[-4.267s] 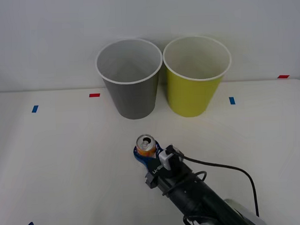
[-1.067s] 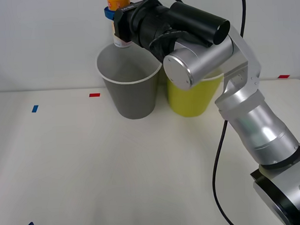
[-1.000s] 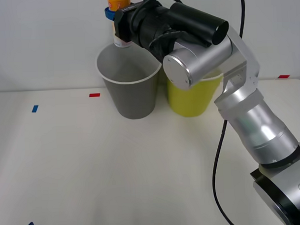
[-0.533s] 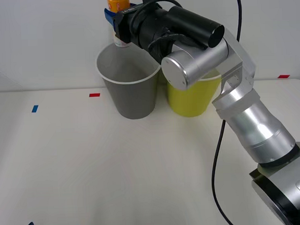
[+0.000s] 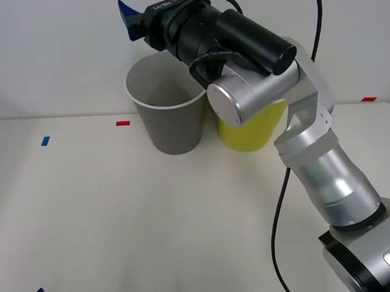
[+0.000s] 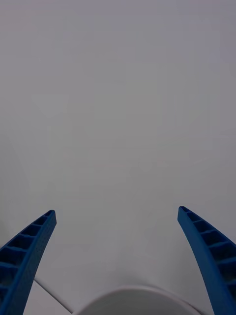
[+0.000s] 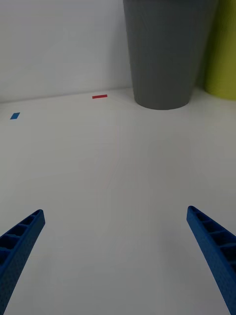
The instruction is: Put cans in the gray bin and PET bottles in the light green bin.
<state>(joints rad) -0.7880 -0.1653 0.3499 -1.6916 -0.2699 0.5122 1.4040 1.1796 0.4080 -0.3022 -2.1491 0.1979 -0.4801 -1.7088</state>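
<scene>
Right gripper (image 5: 131,17): hung above the gray bin (image 5: 170,115), fingers spread, holding nothing.
Left gripper (image 7: 118,266): low at 7 o'clock, fingers apart, empty.
Green bin (image 5: 249,131): touching gray bin's 3 o'clock side.

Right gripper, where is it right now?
In the front view the right gripper is raised above the far rim of the gray bin, fingers open and empty, with the light green bin just beside.

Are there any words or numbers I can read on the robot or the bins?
Small white letters on the black body of the right end effector: too small and tilted to read.
Gray bin: no writing.
Light green bin: no writing.
Red and blue tape marks on the table: plain, no text.
</scene>
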